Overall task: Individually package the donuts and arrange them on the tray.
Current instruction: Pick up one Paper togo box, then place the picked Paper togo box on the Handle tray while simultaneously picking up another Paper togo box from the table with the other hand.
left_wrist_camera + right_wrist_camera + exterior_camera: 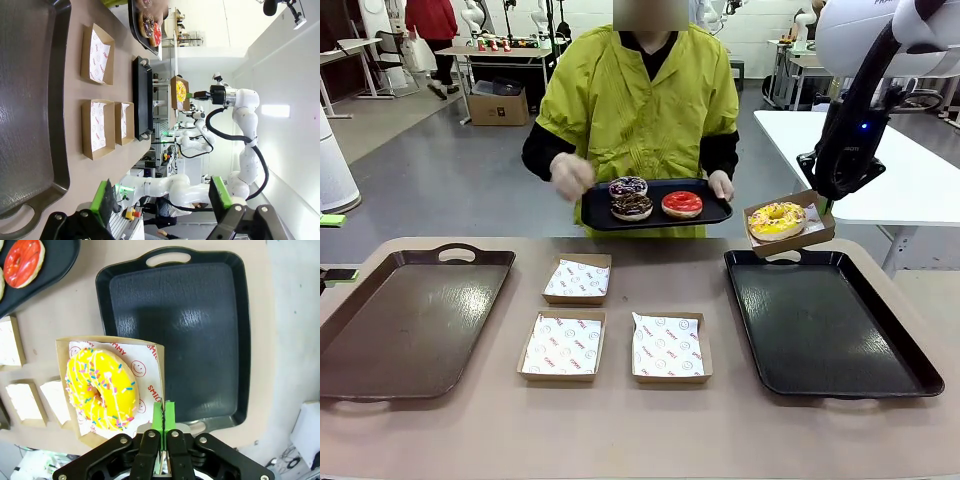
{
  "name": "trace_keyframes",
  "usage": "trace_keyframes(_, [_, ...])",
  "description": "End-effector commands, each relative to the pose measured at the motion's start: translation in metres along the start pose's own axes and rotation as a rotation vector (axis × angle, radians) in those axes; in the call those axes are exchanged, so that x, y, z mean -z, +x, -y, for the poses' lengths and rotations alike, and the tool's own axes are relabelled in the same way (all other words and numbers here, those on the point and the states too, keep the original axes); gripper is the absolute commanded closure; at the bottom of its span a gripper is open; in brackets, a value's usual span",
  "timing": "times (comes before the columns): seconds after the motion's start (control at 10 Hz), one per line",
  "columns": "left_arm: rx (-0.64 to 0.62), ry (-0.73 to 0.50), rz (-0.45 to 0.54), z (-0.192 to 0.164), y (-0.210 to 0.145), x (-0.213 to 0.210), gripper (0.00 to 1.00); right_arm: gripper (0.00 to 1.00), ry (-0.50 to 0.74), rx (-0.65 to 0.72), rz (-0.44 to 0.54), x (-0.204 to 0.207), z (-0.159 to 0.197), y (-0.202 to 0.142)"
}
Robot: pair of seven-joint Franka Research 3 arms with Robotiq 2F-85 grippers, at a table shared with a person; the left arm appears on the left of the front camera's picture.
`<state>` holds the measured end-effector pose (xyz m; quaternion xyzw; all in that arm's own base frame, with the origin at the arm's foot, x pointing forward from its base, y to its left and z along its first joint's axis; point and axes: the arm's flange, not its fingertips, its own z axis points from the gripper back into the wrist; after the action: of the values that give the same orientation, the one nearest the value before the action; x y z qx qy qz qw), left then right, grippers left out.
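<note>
**Ana:** Why does the right claw (pixel 163 415) hang by the big black tray (pixel 830 320)?

**Ben:** That tray is bare, so there is lots of room to put things down. One end, with its handle, lies right under the claw. The raised rim is there too, so the box likely has to go over it.

**Ana:** And the tray the person holds (pixel 595 212)?

**Ben:** It is held up off to the claw's side. Three donuts (pixel 682 204) sit on it. The empty boxes (pixel 563 347) lie lower down on the table (pixel 620 440), likely for those three.

**Ana:** What does the claw hold?

**Ben:** It is pinched tight on one thin wall of a small box (pixel 790 245). The yellow donut (pixel 777 220) sits inside, just past the pads, so the icing stays clean.

**Ana:** And the left claw (pixel 161 196)?

**Ben:** It is wide open and holds nothing.
</note>
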<state>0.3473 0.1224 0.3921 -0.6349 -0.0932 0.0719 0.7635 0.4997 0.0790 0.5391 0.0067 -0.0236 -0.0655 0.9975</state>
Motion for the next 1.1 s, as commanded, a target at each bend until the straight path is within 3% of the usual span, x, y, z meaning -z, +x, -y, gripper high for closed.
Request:
trace_keyframes(0.0, [0.009, -0.016, 0.015, 0.0015, 0.0, 0.0004, 0.0, 1.0, -0.001, 0.0, 0.003, -0.0015, 0.0012, 0.0004])
trace_keyframes(1.0, [0.009, -0.016, 0.015, 0.0015, 0.0, 0.0004, 0.0, 1.0, -0.001, 0.0, 0.003, -0.0015, 0.0012, 0.0004])
